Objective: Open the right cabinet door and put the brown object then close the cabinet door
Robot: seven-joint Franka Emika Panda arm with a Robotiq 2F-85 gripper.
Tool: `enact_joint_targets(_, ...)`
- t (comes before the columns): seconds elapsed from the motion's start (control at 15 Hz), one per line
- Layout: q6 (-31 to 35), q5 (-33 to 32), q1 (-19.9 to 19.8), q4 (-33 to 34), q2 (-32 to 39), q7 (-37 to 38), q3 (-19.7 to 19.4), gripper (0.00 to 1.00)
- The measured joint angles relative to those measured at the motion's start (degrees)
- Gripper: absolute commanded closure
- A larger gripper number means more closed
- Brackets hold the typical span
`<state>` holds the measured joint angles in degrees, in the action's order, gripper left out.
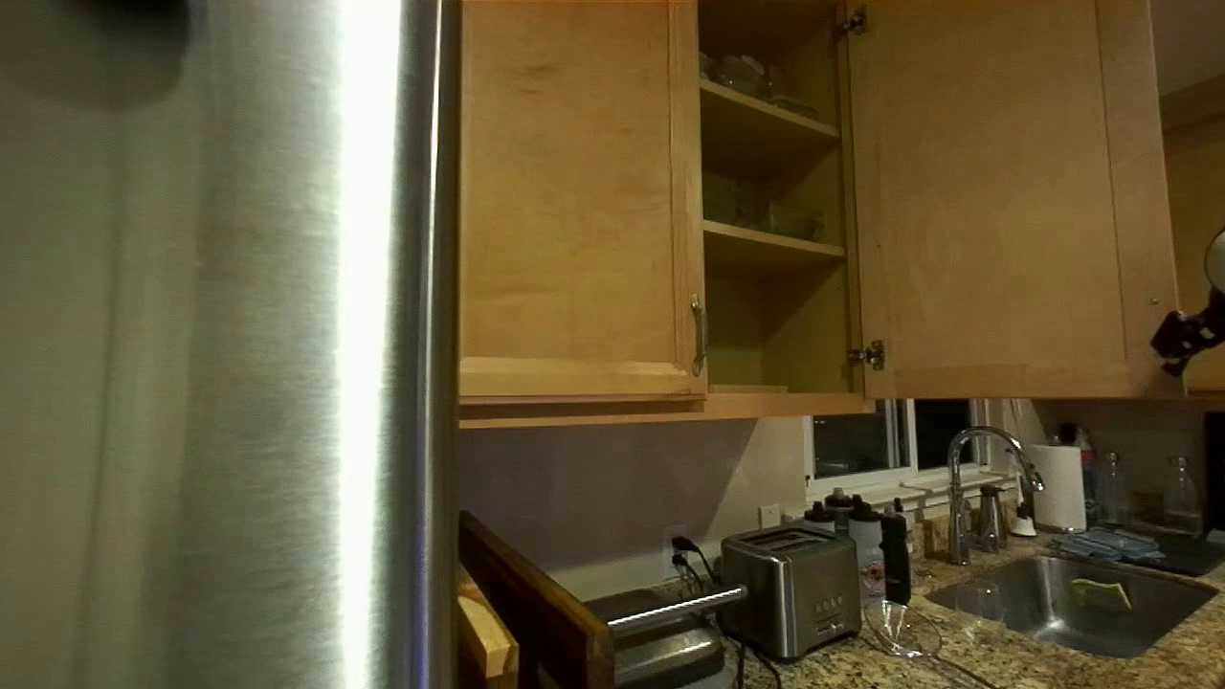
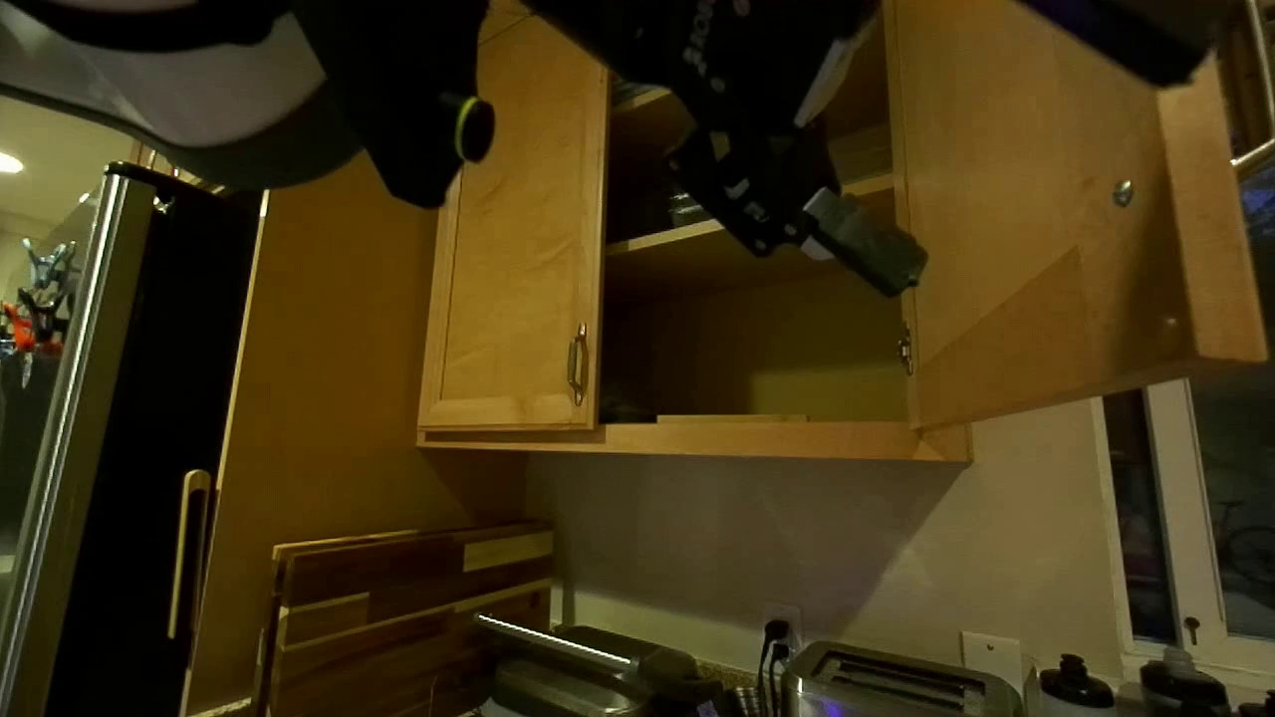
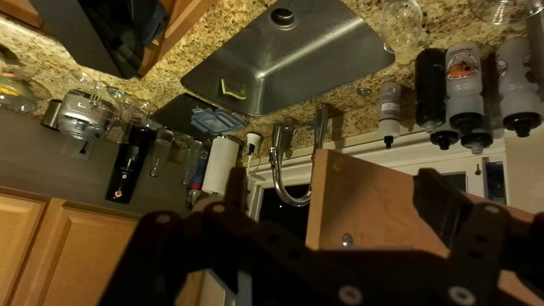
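This is a kitchen: a brushed steel fridge (image 1: 230, 344) stands near a honey-coloured wooden wall cabinet (image 1: 785, 407), and the speckled counter (image 3: 197, 42) carries a toaster (image 1: 790, 593), a paper towel roll (image 3: 221, 163) and drinking bottles (image 3: 463, 70), with a steel sink (image 3: 293, 63) set into it and a curved tap (image 1: 958, 507) beside.

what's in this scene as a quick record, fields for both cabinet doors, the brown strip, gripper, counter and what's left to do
right cabinet door: swung open
twin door: shut
brown object: lying on the lowest shelf of the cabinet, near the front edge
gripper: jaws wide open, nothing held; the wrist view shows the open door's free corner between them, contact unclear
counter: toaster, paper towel roll, sink with what looks like a sponge
left to do: probably just closing the right cabinet door
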<state>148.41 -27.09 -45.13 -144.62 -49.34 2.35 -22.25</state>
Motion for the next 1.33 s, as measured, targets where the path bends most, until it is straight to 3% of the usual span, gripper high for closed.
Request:
enact_joint_targets(0.33,5.80,1.59,-0.12,0.40,5.65,-0.72,1.18,0.00)
enact_joint_targets(0.87,13.64,3.05,0.57,0.79,9.62,-11.26,-0.58,0.00)
enact_joint_targets(1.0,14.60,4.59,2.66,0.79,9.70,-15.56,-2.66,0.00)
enact_joint_targets(1.33,16.29,8.44,13.65,0.81,9.54,-27.88,-11.52,0.00)
